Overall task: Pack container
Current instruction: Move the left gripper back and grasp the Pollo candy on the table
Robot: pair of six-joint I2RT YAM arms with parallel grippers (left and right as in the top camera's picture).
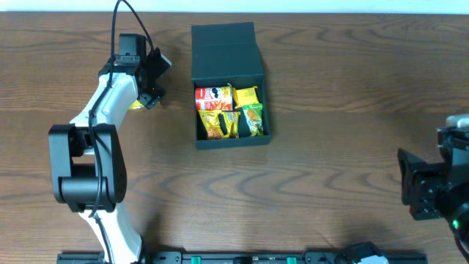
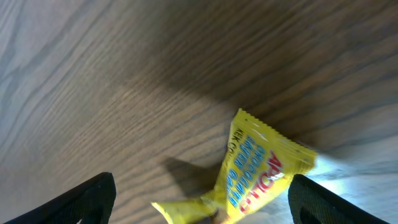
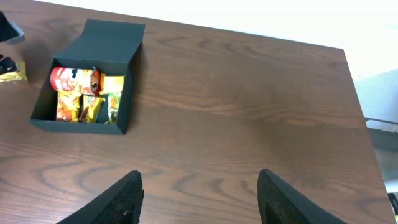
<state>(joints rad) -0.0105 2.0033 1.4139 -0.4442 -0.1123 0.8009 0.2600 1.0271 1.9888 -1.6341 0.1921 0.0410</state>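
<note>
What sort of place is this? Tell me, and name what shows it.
Likely a robotics lab workbench: robot arms at a wooden table, and a teal container of snack packets set out for packing.

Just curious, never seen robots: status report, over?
Left gripper open over yellow packet. Right gripper open, empty. Container lid up, snacks inside. No obstruction seen.

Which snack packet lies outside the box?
The yellow plastic packet with blue lettering, on the wooden table by the left gripper; all others sit inside the dark teal-green cardboard container.
</note>
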